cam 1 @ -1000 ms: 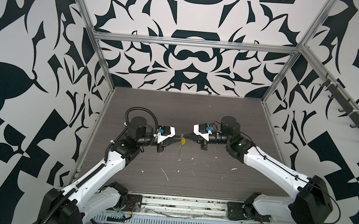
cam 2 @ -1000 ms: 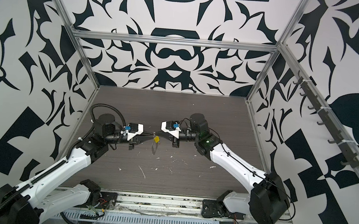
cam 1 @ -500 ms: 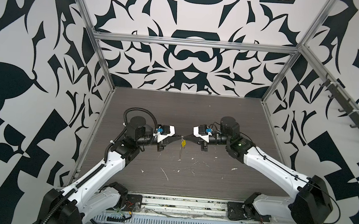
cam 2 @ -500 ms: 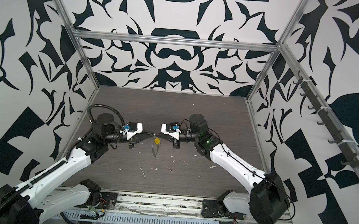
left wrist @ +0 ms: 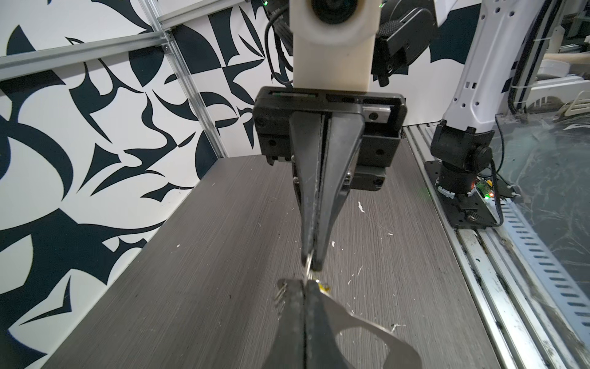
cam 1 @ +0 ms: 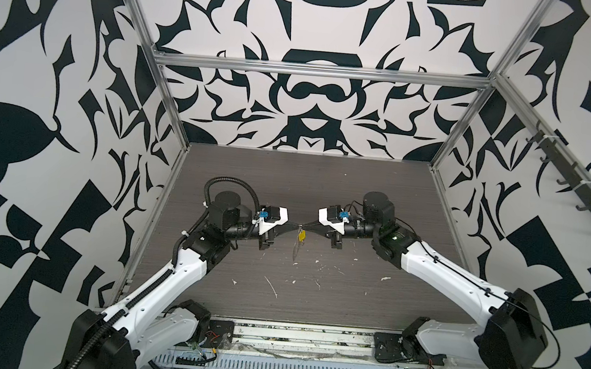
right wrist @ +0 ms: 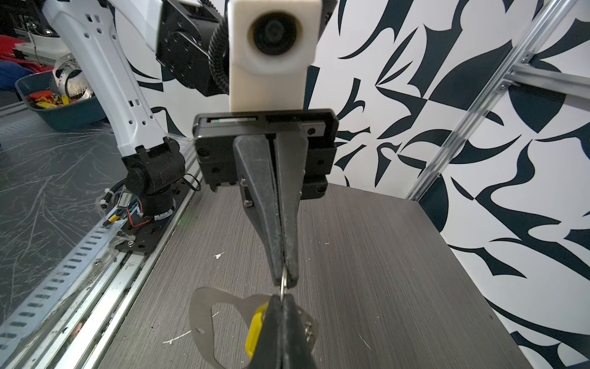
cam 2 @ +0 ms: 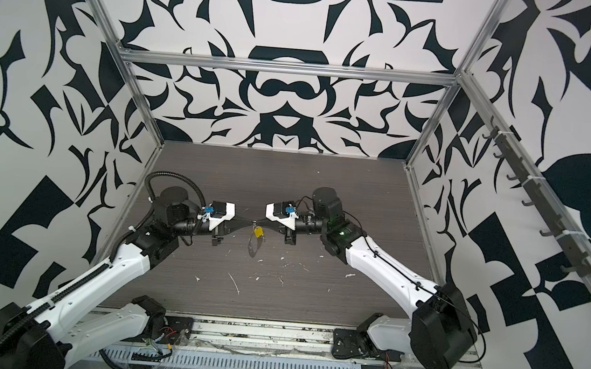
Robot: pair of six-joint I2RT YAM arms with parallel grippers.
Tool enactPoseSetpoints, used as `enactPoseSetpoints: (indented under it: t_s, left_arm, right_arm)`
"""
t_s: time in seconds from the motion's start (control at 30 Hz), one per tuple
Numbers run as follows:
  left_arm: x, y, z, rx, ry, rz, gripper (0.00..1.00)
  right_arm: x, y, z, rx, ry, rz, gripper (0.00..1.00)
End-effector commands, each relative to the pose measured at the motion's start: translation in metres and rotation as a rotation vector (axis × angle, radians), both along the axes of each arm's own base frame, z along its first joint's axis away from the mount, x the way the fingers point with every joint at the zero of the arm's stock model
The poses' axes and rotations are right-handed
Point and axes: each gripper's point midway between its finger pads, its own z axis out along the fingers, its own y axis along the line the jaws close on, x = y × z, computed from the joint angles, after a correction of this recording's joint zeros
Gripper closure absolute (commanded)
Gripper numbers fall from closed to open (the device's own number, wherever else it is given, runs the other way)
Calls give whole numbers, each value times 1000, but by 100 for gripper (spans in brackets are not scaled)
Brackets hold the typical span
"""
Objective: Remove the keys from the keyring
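My two grippers meet tip to tip above the middle of the dark table. A thin silver ring of the keyring spans the small gap between them. My left gripper is shut on one side of that ring. The right gripper is shut on the opposite side. The yellow tag of the keys hangs just below the tips. The flat metal plate dangles under it. The metal plate is partly hidden behind the fingers.
White scraps lie scattered on the table toward its front. Patterned walls with aluminium posts close in three sides. A metal rail with both arm bases runs along the front. Hooks line the right wall.
My left gripper's jaws have drawn fully together on the ring. Both arms and the hanging tag stay about where they were.
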Motion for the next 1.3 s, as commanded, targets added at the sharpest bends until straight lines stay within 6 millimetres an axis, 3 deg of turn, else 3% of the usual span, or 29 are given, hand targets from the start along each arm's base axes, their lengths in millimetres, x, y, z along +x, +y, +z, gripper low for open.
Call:
enactPoseSetpoints:
  t_s: [0.0, 0.1, 0.23, 0.33, 0.87, 1.03, 1.27]
  left_arm:
    - [-3, -1, 4, -6, -7, -25, 100]
    - [-3, 0, 4, -6, -5, -22, 100]
    - [-3, 0, 4, -6, -8, -15, 79]
    - [-2, 0, 3, -5, -8, -10, 78]
    - [-1, -1, 5, -9, -12, -12, 83]
    - [-1, -1, 4, -8, -12, -13, 100]
    - [1, 2, 5, -12, -57, 16, 100]
  right_arm:
    - [-5, 1, 18, 46, -40, 33, 100]
    - [-5, 1, 19, 50, -45, 33, 100]
    - [-5, 1, 19, 50, -45, 28, 100]
    - [-5, 1, 19, 50, -44, 30, 100]
    - [-6, 4, 20, 55, -39, 46, 100]
    - [-6, 4, 22, 61, -44, 46, 100]
    - [-2, 5, 19, 46, -5, 21, 98]
